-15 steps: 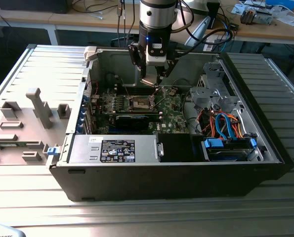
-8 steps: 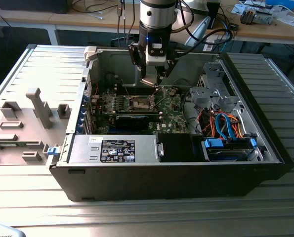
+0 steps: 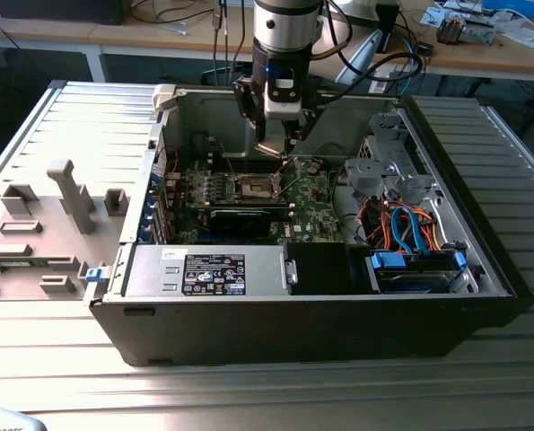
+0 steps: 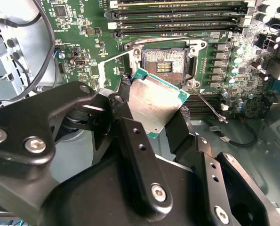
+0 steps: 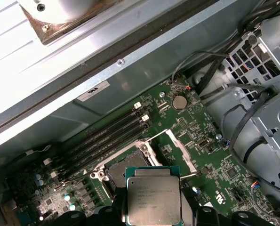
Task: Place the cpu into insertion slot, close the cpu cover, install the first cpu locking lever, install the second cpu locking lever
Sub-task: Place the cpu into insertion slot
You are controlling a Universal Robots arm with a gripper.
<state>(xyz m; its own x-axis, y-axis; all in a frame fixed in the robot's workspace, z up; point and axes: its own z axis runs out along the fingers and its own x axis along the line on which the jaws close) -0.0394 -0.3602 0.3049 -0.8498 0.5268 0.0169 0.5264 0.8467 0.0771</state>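
Gripper (image 4: 148, 115) clenched on cpu (image 4: 155, 102). Chip tilted, held near insertion slot (image 4: 165, 63), not seated. Slot's contact field bare. Cpu cover (image 5: 183, 154) apparently swung open at slot's edge. Memory slots (image 4: 177, 19) just beside slot.

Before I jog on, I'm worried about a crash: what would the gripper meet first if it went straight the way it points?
The gripper, shut on the cpu, points down at the motherboard. The cpu would probably touch the insertion slot or its rim first; depth is unclear.
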